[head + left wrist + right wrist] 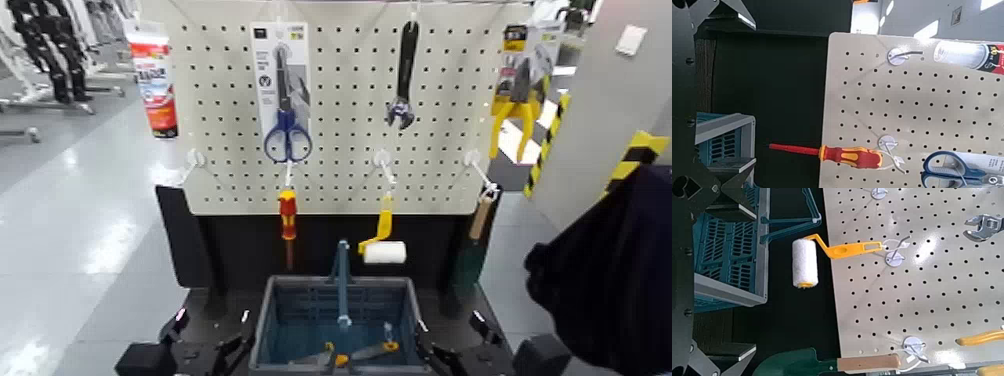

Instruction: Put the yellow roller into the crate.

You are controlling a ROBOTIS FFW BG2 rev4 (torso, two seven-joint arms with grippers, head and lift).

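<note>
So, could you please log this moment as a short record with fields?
roller: hanging from a pegboard hook, above the crate
crate: on the base below the board, tools lying inside
screwdriver: hanging on the hook beside the roller's
left tool: low beside the crate, holding nothing
right tool: low on the crate's other side, holding nothing
task state: roller not yet taken

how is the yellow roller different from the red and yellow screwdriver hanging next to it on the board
The yellow roller has an all-yellow handle; the screwdriver has a red-and-yellow one. The roller ends in a wide white fluffy cylinder set crosswise; the screwdriver ends in a thin straight shaft pointing down. The roller hangs right above the crate; the screwdriver hangs nearer the crate's left edge. Both hang from hooks at the pegboard's lower edge.
</note>
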